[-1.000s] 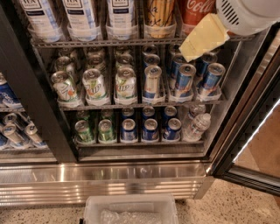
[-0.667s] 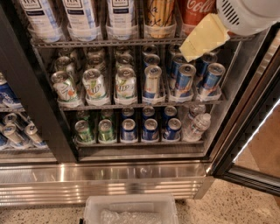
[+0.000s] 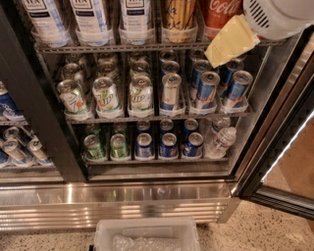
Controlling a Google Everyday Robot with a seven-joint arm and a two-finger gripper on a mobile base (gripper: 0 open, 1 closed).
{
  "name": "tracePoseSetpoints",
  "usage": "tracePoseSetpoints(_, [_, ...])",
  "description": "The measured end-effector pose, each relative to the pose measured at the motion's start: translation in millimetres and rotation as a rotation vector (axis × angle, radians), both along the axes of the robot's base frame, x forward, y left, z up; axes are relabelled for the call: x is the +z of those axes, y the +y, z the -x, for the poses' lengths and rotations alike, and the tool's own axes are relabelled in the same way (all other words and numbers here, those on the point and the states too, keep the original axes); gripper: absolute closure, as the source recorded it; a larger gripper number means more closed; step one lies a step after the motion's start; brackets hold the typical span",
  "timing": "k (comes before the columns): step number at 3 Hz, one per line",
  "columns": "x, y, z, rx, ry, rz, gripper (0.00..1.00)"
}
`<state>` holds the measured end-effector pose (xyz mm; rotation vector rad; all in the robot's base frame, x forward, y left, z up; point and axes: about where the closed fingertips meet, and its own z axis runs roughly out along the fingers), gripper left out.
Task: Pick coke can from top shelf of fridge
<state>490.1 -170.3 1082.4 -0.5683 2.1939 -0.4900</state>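
One red coke can (image 3: 220, 12) with white script stands at the right end of the top shelf (image 3: 122, 47), a dark wire rack with clear cup holders. A second coke can does not show. My gripper (image 3: 228, 43), with a pale yellow pad under the white arm, hangs just in front of and below the coke can and hides its lower right part. A gold-yellow can (image 3: 179, 17) stands to the can's left, then white tea cans (image 3: 91, 17). The fridge (image 3: 113, 206) has a ribbed steel base panel.
The middle rack holds 7up cans (image 3: 105, 95) and blue cans (image 3: 206, 88). The lower rack holds small cans and water bottles (image 3: 221, 142). The glass door (image 3: 289, 147) stands open at right. A black frame post (image 3: 39, 112) is at left. A clear plastic bin (image 3: 147, 235) sits on the floor.
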Motion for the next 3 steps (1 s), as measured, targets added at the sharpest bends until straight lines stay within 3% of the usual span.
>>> tracePoseSetpoints(1, [0.0,0.0,0.0,0.0,0.0,0.0,0.0])
tracePoseSetpoints(3, [0.0,0.0,0.0,0.0,0.0,0.0,0.0])
